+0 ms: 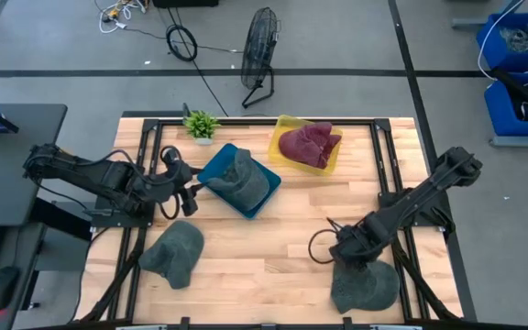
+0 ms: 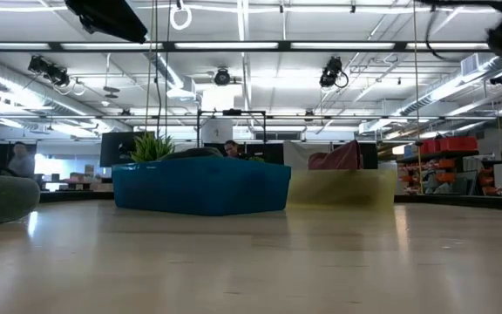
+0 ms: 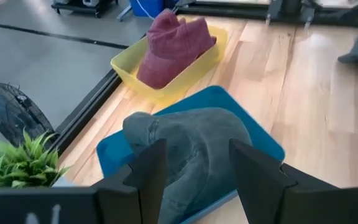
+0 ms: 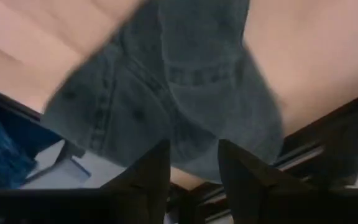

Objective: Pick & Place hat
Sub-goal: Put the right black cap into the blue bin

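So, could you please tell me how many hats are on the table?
4: a grey hat in the blue tray, a maroon hat in the yellow tray, a grey hat near the front-left, and a grey hat under the right gripper.

The left pincer (image 3: 194,171) hovers spread over a grey hat (image 3: 191,146) in the blue tray (image 3: 263,140).

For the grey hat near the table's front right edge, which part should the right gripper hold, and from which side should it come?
Probably from straight above, on the raised fabric fold of the grey hat. It lies flat on the table, so no side edge is easy to reach. The right gripper is already above it, fingers open.
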You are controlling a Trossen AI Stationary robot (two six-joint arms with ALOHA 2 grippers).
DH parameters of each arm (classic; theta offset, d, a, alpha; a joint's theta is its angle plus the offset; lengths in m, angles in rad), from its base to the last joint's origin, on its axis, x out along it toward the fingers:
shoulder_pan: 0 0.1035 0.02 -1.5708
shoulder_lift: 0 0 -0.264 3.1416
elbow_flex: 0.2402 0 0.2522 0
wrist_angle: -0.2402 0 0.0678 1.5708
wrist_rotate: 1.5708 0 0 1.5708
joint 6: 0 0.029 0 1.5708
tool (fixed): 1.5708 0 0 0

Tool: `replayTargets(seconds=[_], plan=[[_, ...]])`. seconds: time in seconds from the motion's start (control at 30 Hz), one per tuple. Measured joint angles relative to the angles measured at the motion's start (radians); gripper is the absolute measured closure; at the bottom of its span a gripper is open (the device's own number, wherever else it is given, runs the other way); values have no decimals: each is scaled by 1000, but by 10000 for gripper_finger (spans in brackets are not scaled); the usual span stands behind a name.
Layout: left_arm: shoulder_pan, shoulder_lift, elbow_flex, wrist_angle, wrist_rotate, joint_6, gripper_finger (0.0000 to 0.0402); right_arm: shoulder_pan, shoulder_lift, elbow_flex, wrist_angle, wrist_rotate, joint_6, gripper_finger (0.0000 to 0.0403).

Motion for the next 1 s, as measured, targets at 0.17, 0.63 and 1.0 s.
replayTargets(seconds=[0.17,0.63,1.0], plan=[[0,0,0,27,-11,38,225,27,0,-96,41,2,155,265],[0,0,0,85,-25,125,225,110,15,-111,135,-9,306,256],[0,0,0,75,-24,92,225,100,95,-125,142,80,269,261]])
